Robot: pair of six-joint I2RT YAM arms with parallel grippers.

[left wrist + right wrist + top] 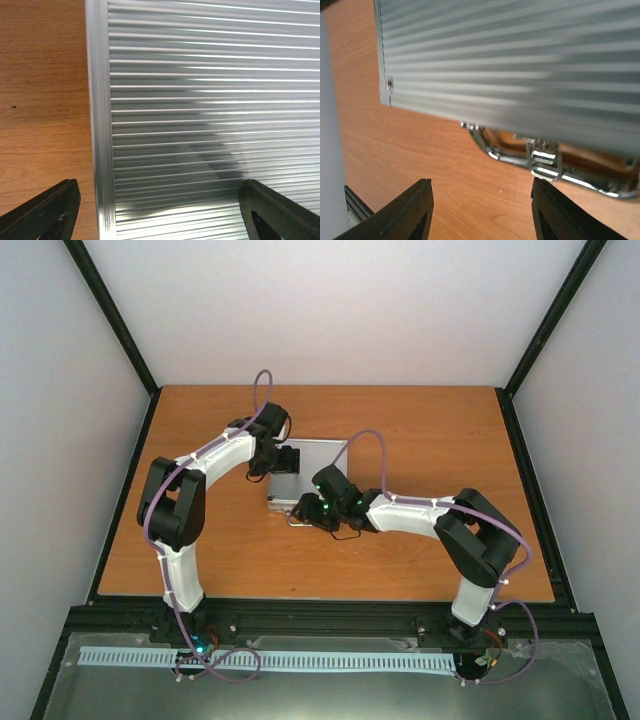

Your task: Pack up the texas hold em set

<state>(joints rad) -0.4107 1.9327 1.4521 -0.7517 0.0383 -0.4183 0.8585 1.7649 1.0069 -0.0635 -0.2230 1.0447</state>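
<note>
The silver ribbed aluminium case (310, 472) lies closed on the wooden table. My left gripper (288, 461) is open over the case's left part; in the left wrist view the ribbed lid (210, 100) fills the middle and right of the frame, with the fingers (47, 212) wide apart, one over the table and one over the lid. My right gripper (312, 508) is open at the case's near edge; the right wrist view shows the lid (510, 65) and a chrome handle and latch (542, 162) just ahead of the open fingers (410, 212). The cards, chips and discs are out of view.
The wooden table (420, 430) is bounded by a black frame (320, 608) at the near edge and black posts at the back corners. White walls stand at the left, right and back.
</note>
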